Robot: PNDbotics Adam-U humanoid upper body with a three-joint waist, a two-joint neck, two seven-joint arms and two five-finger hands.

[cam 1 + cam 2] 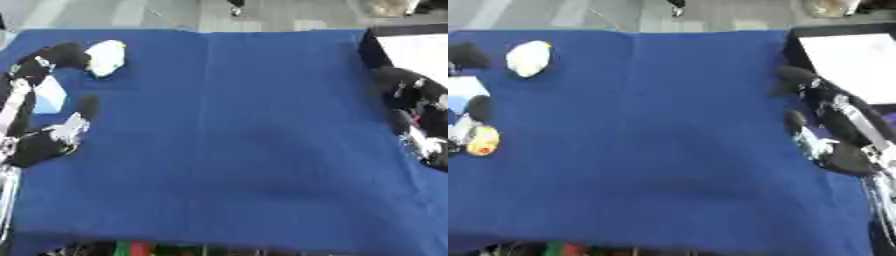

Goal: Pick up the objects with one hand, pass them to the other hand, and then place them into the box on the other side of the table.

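A big blue cloth (227,125) covers the table. In the upper left of the frame lies a white egg-shaped thing (106,57) — its long way runs up and down the picture, leaning a little, with a bit of yellow at its upper right end. It sits on the cloth with nothing holding it. Below and to the left of it is a pale blue and white block (50,95); which way it points is too blurry to tell.

The left hand (52,137) is at the left edge, and the right eye view shows something small and yellow-orange (483,140) by it. Whether its fingers are curled I cannot tell.

The right hand (824,145) is at the right edge, beside the white box (852,57) in the upper right corner — its fingers are too blurry to tell.
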